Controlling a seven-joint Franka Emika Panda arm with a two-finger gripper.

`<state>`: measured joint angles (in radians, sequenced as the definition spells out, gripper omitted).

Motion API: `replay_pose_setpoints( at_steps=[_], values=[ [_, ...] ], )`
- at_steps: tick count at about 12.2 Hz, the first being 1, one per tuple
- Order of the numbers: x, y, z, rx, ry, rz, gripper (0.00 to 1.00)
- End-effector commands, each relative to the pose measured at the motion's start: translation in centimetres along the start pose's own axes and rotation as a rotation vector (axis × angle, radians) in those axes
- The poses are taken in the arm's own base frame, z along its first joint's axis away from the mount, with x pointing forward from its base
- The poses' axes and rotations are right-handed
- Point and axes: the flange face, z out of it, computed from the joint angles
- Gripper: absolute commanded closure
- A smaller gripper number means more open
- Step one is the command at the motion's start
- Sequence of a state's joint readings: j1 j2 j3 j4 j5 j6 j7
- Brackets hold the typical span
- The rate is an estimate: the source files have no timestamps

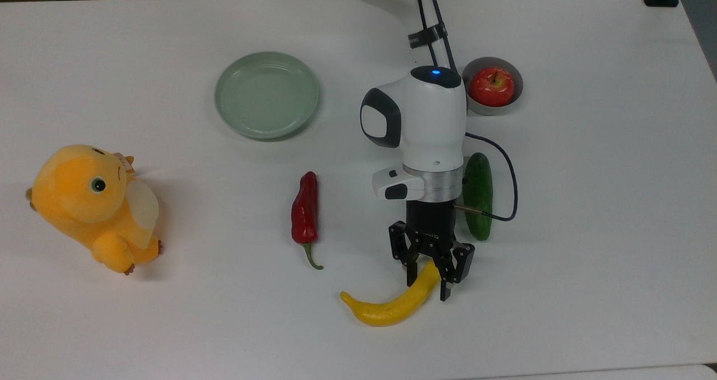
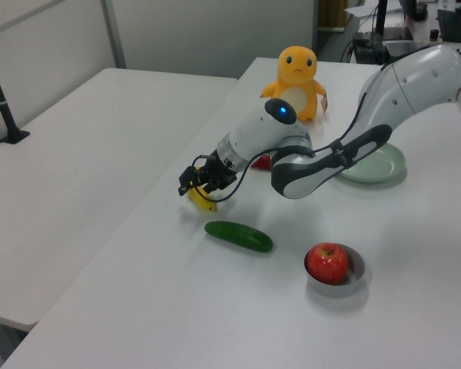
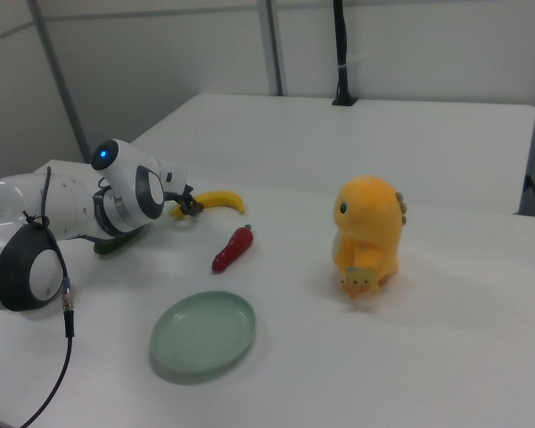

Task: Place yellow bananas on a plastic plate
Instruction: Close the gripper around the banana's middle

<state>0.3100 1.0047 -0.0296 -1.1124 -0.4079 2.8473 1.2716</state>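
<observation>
A Franka Panda arm reaches low over a white desk, its tool spread open with one finger on each side of the blunt end of the yellow banana, which lies flat on the desk near the top view's lower edge. The fingers straddle the fruit without closing on it. In the left view the tool hangs right over the banana, which peeks out beneath it. The pale green plastic plate sits empty, well apart from the banana, toward the top view's upper left. Between them lies a red chili pepper, parallel to the arm's wrist. A dark green cucumber rests just beside the wrist on the top view's right, partly crossed by a black cable. Beyond it a red apple sits in a small grey bowl. An orange-yellow plush toy lies at the top view's far left.
</observation>
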Motion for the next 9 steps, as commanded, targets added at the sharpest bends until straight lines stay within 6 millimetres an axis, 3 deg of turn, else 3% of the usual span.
replay_pose_setpoints(
  at_steps=[1, 4, 5, 9],
  values=[
    [-0.3, 0.0, -0.4, -0.016, -0.008, -0.068, 1.00],
    [0.2, -0.2, -1.2, -0.014, -0.004, -0.065, 1.00],
    [0.9, -0.5, -2.3, -0.011, -0.002, -0.057, 1.00],
    [2.7, -1.9, -10.3, -0.063, -0.032, -0.101, 1.00]
  ],
)
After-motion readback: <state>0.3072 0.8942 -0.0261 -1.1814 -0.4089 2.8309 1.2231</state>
